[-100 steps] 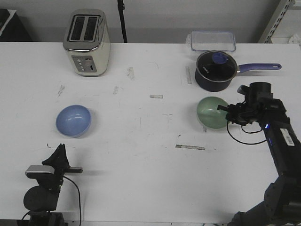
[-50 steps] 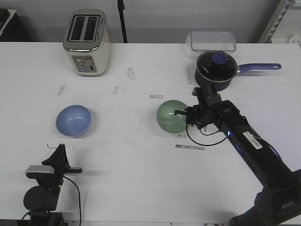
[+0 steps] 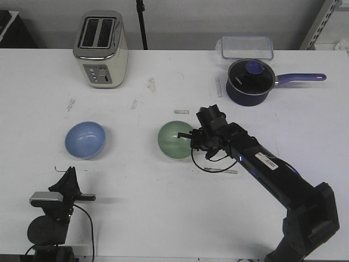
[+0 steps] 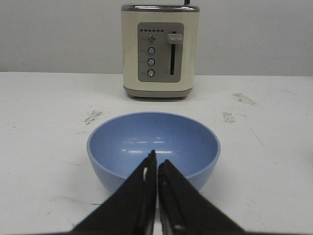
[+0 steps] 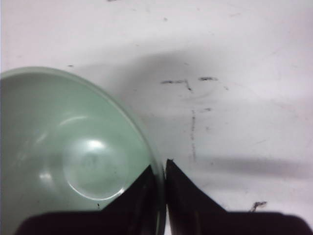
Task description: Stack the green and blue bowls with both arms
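bare table (image 3: pixel 136 164) between my green bowl (image 3: pixel 174 141) and blue bowl (image 3: pixel 85 140), toaster (image 3: pixel 101 49) and saucepan (image 3: pixel 250 82) well behind

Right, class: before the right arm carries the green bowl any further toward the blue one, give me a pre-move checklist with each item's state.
1. Right gripper jaws clamped on the green bowl rim: ok.
2. Blue bowl upright, empty: ok.
3. Table between the bowls free of obstacles: ok.
4. Left gripper clear of the blue bowl: ok, jaws shut short of it.
5. Green bowl lifted off the table: cannot tell.
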Motion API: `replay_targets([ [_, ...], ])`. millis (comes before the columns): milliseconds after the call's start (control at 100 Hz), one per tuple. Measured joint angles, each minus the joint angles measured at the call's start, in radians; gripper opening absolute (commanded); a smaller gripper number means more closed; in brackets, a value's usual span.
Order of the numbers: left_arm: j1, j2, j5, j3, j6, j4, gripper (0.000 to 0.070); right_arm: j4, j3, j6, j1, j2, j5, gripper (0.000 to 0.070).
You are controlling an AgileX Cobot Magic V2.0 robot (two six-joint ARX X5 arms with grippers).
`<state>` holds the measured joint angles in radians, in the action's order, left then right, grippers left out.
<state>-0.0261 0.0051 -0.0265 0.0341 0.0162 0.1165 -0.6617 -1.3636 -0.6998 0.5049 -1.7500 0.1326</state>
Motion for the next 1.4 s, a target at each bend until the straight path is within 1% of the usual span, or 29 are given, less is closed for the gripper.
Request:
replay_targets([
  [260,0.000,0.000,0.000,0.000,0.000,0.000,0.0002,0.006,0.000,-0.009,0.000,-0.037,-0.003,0.0000],
  [340,0.000,0.000,0.000,0.000,0.000,0.000,0.0001,0.008,0.000,-0.009,0.000,-0.037,-0.005,0.0013],
  [400,0.000,0.000,0.000,0.000,0.000,0.000,0.0002,0.008,0.000,-0.009,0.000,-0.037,-0.005,0.0054],
  [510,0.000,0.000,0.000,0.000,0.000,0.000,0.0001,0.011,0.000,-0.010,0.005,-0.037,-0.005,0.0239],
  [560,0.000,0.000,0.000,0.000,0.000,0.000,0.0002,0.016,0.000,-0.011,0.008,-0.037,-0.005,0.0288],
  [830,0.000,0.000,0.000,0.000,0.000,0.000,0.0002,0.043,0.000,0.003,0.011,0.001,-0.006,0.0295],
  [1000,0.000,0.000,0.000,0.000,0.000,0.000,0.0002,0.061,0.001,0.084,0.002,0.092,-0.030,0.0295],
  [1130,0.000,0.000,0.000,0.000,0.000,0.000,0.0002,0.125,0.059,0.186,-0.027,0.169,-0.031,0.0293],
  [1270,0.000,0.000,0.000,0.000,0.000,0.000,0.0002,0.274,0.199,0.335,-0.077,0.281,-0.032,0.0290],
  [1400,0.000,0.000,0.000,0.000,0.000,0.000,0.0002,0.426,0.322,0.468,-0.140,0.402,-0.032,0.0222],
])
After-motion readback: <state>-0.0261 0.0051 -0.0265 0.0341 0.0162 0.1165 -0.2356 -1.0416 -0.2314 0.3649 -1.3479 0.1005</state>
